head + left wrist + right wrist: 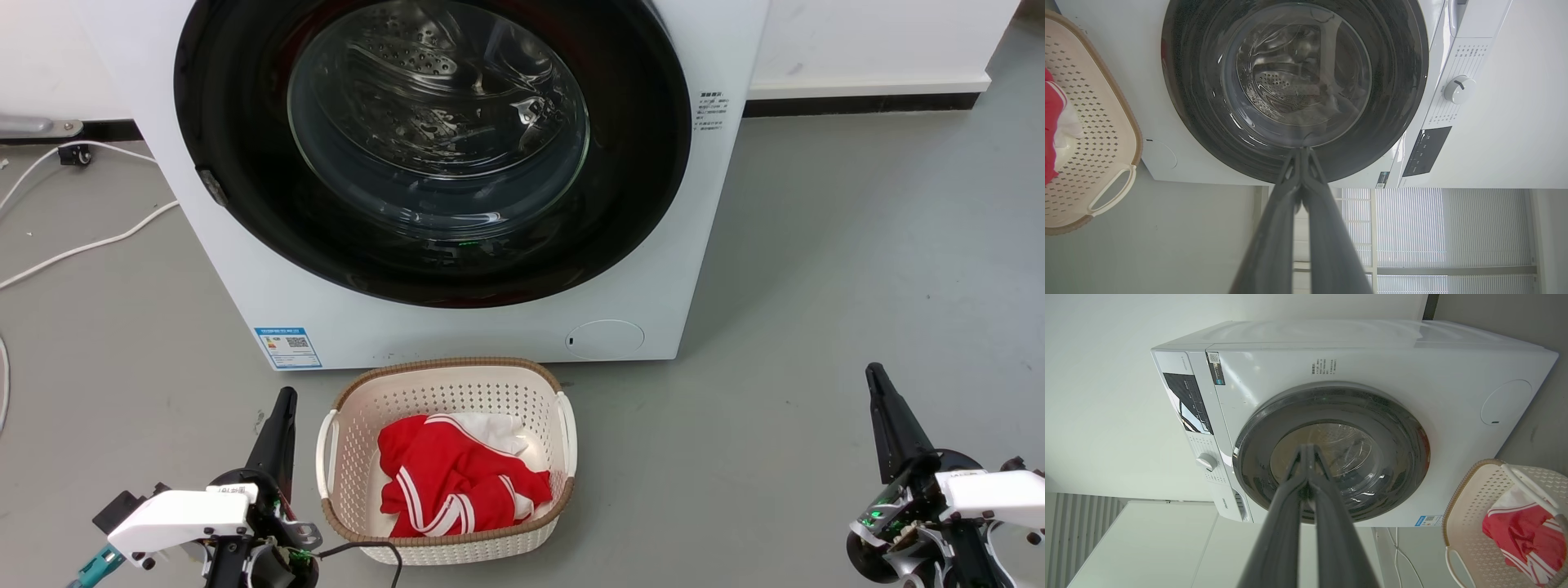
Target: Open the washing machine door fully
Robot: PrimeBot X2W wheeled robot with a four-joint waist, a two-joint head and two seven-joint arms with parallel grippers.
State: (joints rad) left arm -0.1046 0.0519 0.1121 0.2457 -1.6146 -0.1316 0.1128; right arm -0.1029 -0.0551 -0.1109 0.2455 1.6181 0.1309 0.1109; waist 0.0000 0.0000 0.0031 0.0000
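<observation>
The washing machine door (433,139) lies closed and flat against the front of the washing machine (457,331), its glass centre sunk inward, away from the robot; it is round, as wide as it is tall, and spans nearly the whole width of the white front; a small grey tab (212,186) sits on its left rim; the perforated steel drum shows through the glass. The machine stands on the grey floor (857,269) at its far edge, against the wall.

Just in front of the machine, below the door, a cream perforated basket (445,377) with a woven brown rim sits on the floor, holding a red cloth (457,482) with white stripes; a white cable (82,245) trails over the floor to the machine's left.

The left gripper (286,396) is held up in the air, just left of the basket, its fingers (1274,228) pressed together on nothing; the right gripper (875,374) is well apart to the basket's right, its fingers (1282,522) likewise pressed together and empty; both are well short of the door.

A blue label (287,347) with a QR code is stuck at the front's lower left corner, and a round cap (605,339) sits at its lower right; a block of small black print (710,112) lies right of the door; a white dial (1458,89) and a dark panel (1427,149) sit above the door; none of the writing can be read.
</observation>
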